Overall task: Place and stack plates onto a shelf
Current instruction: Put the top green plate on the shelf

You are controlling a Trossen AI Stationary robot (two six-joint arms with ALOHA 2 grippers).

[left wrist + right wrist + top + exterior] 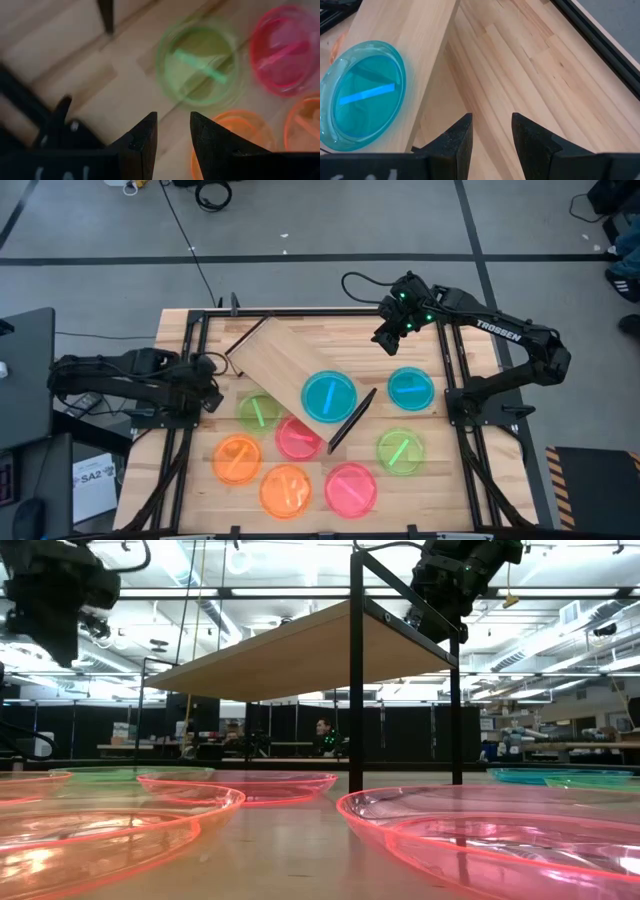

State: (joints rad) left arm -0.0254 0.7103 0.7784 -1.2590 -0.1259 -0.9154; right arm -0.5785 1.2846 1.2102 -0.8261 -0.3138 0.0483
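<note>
One cyan plate (329, 397) sits on the shelf (285, 365); seven lie on the table. Left gripper (172, 132), parted and empty, hovers near the green plate (200, 67), probably next. Right gripper (490, 131), also released, waits behind the shelf. Approach the rim squarely.

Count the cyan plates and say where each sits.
2. One cyan plate lies on the shelf; the other cyan plate lies on the table right of the shelf. None seems hidden.
</note>
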